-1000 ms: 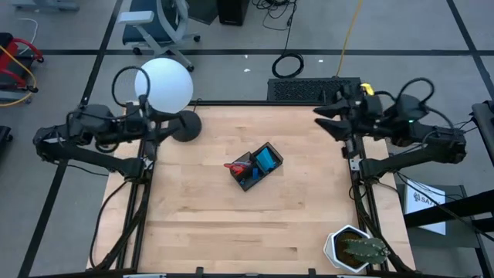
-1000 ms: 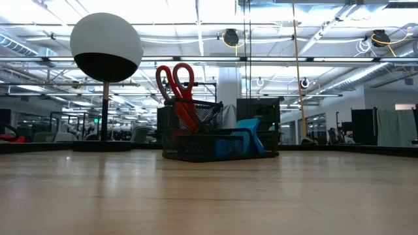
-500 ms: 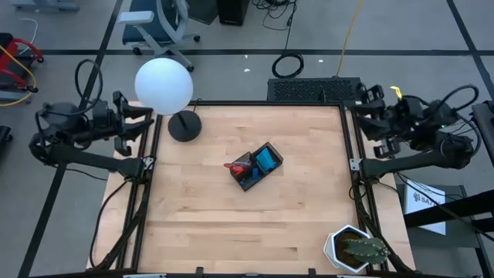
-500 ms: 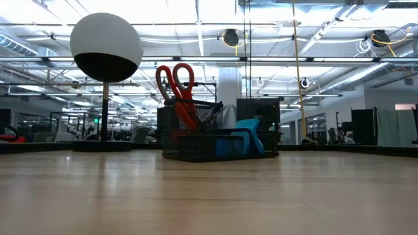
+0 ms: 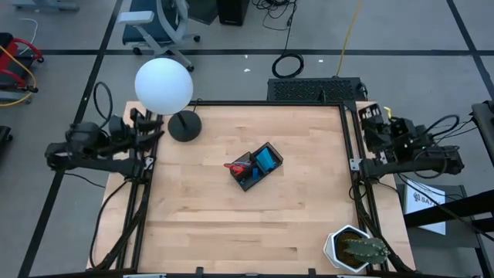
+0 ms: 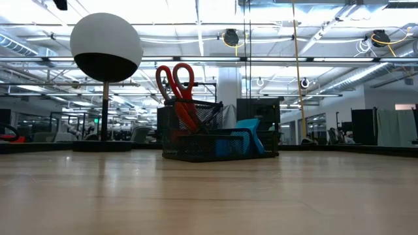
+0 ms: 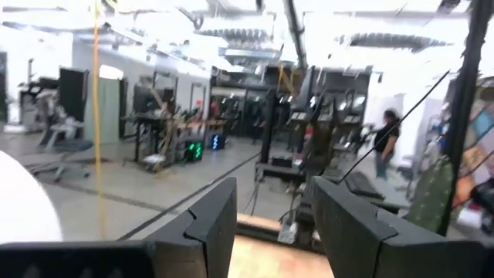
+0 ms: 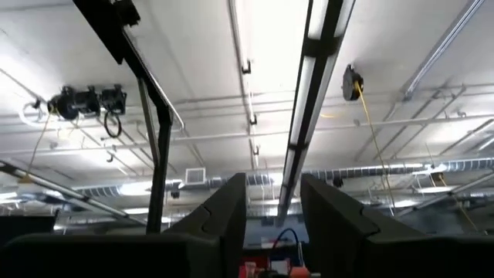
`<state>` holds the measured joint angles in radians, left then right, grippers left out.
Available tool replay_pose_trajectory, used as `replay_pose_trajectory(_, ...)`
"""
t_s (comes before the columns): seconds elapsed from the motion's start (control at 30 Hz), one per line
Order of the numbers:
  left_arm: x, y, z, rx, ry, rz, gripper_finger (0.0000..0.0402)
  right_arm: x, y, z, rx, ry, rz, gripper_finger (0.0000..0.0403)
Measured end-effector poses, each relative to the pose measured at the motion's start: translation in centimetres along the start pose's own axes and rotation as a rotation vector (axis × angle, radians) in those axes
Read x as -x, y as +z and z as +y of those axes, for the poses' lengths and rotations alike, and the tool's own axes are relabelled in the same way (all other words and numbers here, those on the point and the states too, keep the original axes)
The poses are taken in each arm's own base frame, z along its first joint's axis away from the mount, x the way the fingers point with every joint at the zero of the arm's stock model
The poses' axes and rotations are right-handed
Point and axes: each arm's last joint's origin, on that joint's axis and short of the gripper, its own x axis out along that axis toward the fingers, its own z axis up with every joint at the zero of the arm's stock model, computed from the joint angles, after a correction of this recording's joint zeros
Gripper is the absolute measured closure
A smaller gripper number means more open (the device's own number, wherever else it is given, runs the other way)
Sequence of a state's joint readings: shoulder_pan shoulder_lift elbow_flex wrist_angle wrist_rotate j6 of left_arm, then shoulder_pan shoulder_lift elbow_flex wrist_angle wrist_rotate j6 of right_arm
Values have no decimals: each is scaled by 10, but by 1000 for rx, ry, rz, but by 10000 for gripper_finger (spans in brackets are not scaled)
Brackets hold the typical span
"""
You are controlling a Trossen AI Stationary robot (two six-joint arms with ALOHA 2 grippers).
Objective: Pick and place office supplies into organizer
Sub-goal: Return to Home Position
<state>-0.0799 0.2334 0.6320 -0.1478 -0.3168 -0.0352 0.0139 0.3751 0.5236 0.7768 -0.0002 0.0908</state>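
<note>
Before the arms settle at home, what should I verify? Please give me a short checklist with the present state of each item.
1. Left gripper open and holding nothing: ok.
2. Right gripper open and holding nothing: ok.
3. Both grippers at the side edges of the table, far from the organizer: ok.
4. Red scissors standing in the organizer, handles up: ok.
5. Blue notepad inside the organizer: ok.
6. Smaller supplies inside the organizer: cannot tell, too small to make out.
</note>
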Motion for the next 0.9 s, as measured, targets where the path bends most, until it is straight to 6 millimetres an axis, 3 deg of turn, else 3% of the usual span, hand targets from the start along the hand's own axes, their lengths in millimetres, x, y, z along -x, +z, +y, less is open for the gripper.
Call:
replay_pose_trajectory(0.17, 6, -29, 2, 9, -44, -28, 231, 25, -18, -2, -2, 3, -31, 287)
replay_pose_trajectory(0.33, 16, -49, 6, 41, -57, -41, 231, 46, -21, -2, -15, 9, -92, 287)
replay_pose_trajectory(0.53, 19, -56, 6, 39, -66, -47, 231, 65, -17, -1, -28, 18, -147, 287)
replay_pose_trajectory(0.67, 19, -59, 6, 17, -65, -20, 231, 74, -22, -2, -21, 10, -82, 286)
replay_pose_trajectory(0.9, 19, -63, 6, 21, -63, 19, 231, 78, -36, -3, -31, 4, -23, 287)
